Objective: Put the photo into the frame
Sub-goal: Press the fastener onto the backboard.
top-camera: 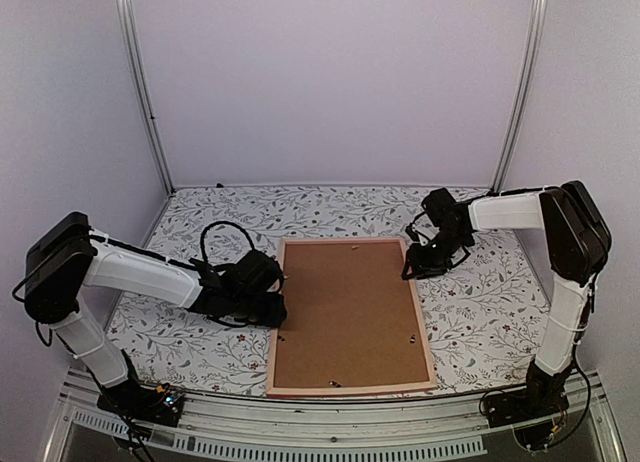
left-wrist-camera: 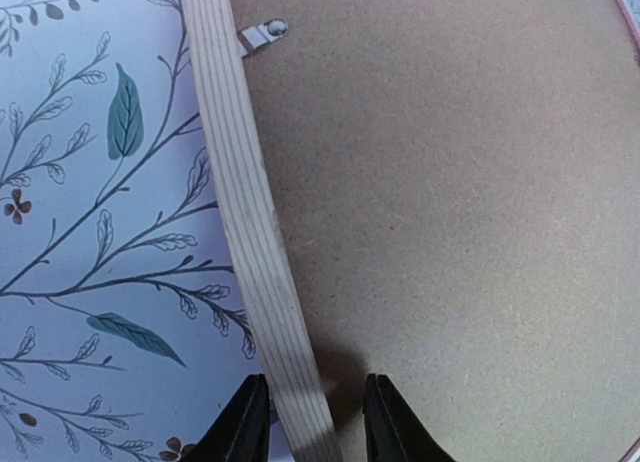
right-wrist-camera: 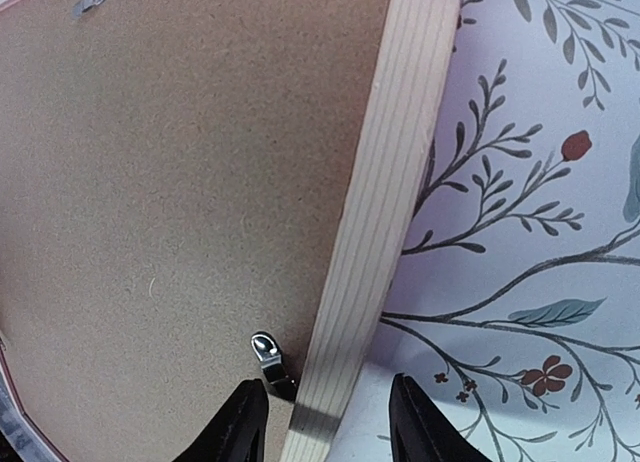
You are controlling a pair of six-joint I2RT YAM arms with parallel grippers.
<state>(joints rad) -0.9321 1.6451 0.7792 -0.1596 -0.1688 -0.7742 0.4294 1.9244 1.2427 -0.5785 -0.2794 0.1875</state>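
Your frame [top-camera: 350, 388] lies on the table [top-camera: 490, 312], backing board [top-camera: 350, 312] in it. The left gripper [top-camera: 280, 317] straddles its left rail, the right gripper [top-camera: 410, 270] its right rail, farther back.

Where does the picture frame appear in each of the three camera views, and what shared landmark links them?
Top external: the frame lies flat, back up, in the middle of the picture.
Left wrist: one edge of the frame runs top to bottom, left of centre.
Right wrist: one edge of the frame runs diagonally, right of centre.
Shared landmark: the brown backing board, filling the frame in every view.
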